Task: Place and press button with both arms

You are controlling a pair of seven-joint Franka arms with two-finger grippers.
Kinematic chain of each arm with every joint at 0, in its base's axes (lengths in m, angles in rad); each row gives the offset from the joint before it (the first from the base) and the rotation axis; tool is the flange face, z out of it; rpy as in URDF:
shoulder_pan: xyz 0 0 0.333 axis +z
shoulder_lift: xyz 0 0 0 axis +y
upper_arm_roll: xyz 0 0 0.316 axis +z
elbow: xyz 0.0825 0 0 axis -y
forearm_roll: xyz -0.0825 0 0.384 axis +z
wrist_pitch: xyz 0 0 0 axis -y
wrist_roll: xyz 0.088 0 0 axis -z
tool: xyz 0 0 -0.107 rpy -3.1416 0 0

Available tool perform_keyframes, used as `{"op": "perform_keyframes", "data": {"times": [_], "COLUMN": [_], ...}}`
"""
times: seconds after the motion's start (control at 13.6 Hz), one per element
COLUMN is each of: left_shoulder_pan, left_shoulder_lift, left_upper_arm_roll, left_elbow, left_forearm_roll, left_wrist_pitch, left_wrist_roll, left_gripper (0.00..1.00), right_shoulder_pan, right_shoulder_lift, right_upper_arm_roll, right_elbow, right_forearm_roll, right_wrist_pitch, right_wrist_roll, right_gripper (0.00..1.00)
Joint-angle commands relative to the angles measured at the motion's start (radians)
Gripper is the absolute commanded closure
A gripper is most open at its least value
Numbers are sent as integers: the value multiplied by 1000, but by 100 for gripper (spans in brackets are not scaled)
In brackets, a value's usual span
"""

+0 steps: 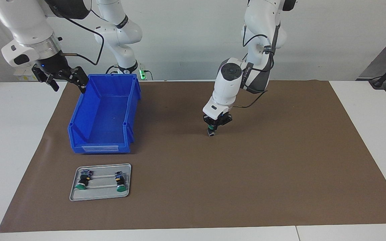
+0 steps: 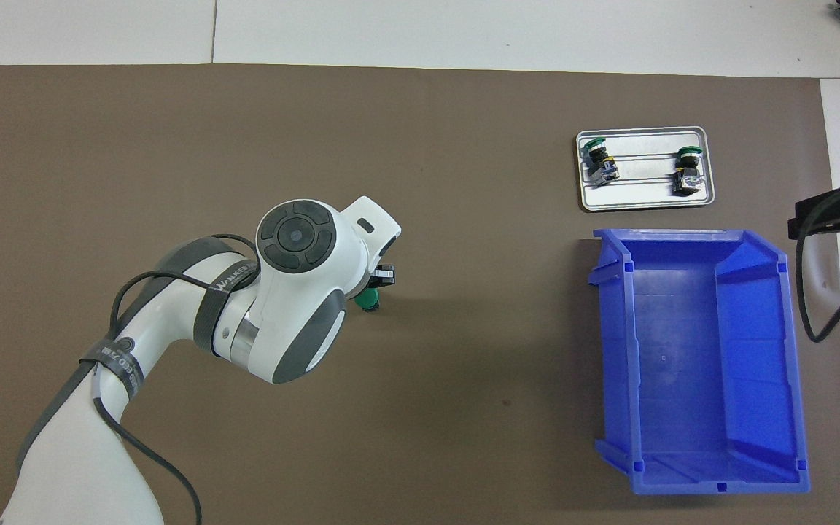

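Note:
One button (image 1: pixel 211 132) stands upright on the brown mat near the middle of the table; only its base and a sliver of green cap show. In the overhead view its green cap (image 2: pixel 369 298) peeks out from under the arm. My left gripper (image 1: pixel 213 127) is shut, pointing straight down, with its tips on top of the cap. It also shows in the overhead view (image 2: pixel 382 278). My right gripper (image 1: pixel 66 80) is open and empty, held in the air beside the blue bin's outer corner on the tray side, and it waits there (image 2: pixel 837 215).
A blue bin (image 1: pixel 79 117), open and empty, stands toward the right arm's end of the table (image 2: pixel 613 350). Farther from the robots than the bin lies a metal tray (image 1: pixel 101 197) with two more buttons lying on their sides (image 2: pixel 644 203).

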Motion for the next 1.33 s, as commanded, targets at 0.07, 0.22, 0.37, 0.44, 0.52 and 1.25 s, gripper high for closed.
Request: {"op": "perform_keyframes", "data": {"times": [0.07,0.22,0.37,0.44,0.52,1.25], "left_shoulder_pan": [-18,-21,-26,-26,-23,271], "left_shoulder_lift": [-24,-18,-16,-16,-18,-73], "left_upper_arm_roll": [15,15,16,16,18,28], "left_elbow": [-93,-128,-127,-113,-81,314], "left_forearm_roll": [-7,-7,-7,-7,-7,5], "left_wrist_pitch": [102,163,153,127,76,-413], "left_wrist_roll": [-20,-21,-28,-28,-26,205], "left_gripper": [100,100,100,100,100,84], "right_shoulder_pan": [-3,-3,-3,-3,-3,-3], "right_shoulder_lift": [-16,-16,-16,-16,-16,-16], "right_upper_arm_roll": [5,5,5,5,5,5], "right_elbow": [-14,-16,-14,-16,-16,-14], "right_forearm_roll": [6,6,6,6,6,6], "right_wrist_pitch": [-7,-7,-7,-7,-7,-7], "right_wrist_roll": [5,5,5,5,5,5], "right_gripper": [0,0,0,0,0,0]}}
